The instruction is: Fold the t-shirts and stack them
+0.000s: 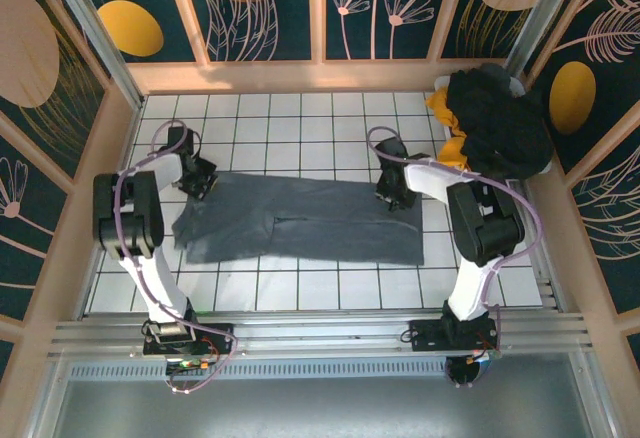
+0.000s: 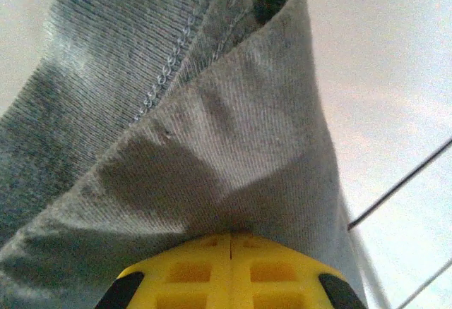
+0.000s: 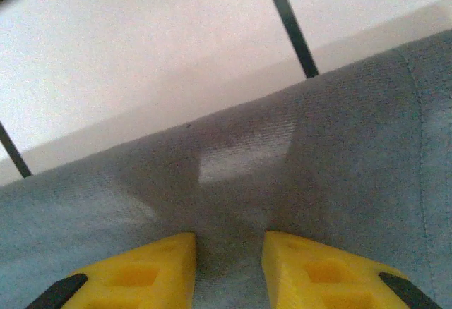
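Fingers (image 2: 176, 274) of the left gripper (image 2: 232, 244) are pressed tight together on a bunched edge of the grey shirt (image 1: 300, 220), with a stitched hem running up just above the pinch. On the right gripper (image 3: 228, 245) they stand a little apart with a ridge of the same cloth lying between them, so I read only the left as holding. The grey shirt lies spread across the middle of the tiled table (image 1: 300, 118), with a gripper at each far corner of it. A pile of black and yellow shirts (image 1: 500, 123) sits heaped at the table's far right corner. I judge the cloth light, limp and stretchy. It will likely sag and drag between the two grips, so corners and hems are the places to hold. From above, the arms cover both sets of fingers, and I cannot tell which end is the collar or how many shirts are in the pile.
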You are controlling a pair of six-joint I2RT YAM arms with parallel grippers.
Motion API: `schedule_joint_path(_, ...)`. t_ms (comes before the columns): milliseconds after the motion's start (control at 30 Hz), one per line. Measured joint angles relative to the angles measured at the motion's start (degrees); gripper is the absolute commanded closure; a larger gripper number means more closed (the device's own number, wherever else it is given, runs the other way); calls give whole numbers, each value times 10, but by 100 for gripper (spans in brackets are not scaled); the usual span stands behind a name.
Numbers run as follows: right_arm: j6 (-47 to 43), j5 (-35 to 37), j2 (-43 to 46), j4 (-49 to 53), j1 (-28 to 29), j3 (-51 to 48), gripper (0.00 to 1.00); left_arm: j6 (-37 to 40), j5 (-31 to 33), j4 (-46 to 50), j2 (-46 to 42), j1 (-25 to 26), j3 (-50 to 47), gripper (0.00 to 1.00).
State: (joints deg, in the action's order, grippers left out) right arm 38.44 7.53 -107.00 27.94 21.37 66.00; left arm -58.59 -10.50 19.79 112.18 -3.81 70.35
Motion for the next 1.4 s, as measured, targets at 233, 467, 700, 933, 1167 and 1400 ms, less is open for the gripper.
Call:
schedule_joint_path(233, -44, -16, -45, -5, -25, 71, 55, 50, 6, -6, 75, -1, 120, 92)
schedule_joint_path(467, -64, -10, -3, 10, 12, 60, 54, 90, 41, 23, -67, -1, 45, 84)
schedule_joint_path(700, -61, -20, 64, 8, 42, 6, 52, 138, 46, 71, -157, -4, -74, 68)
schedule_joint_path(933, -63, -60, 66, 9, 41, -34, 50, 192, 45, 105, -155, -23, -110, 56)
schedule_joint_path(1167, -62, -80, 65, 7, 41, -45, 50, 222, 35, 104, -150, -25, -122, 58)
schedule_joint_path(1400, -62, -85, 63, 7, 41, -48, 50, 227, 24, 104, -152, -25, -144, 60)
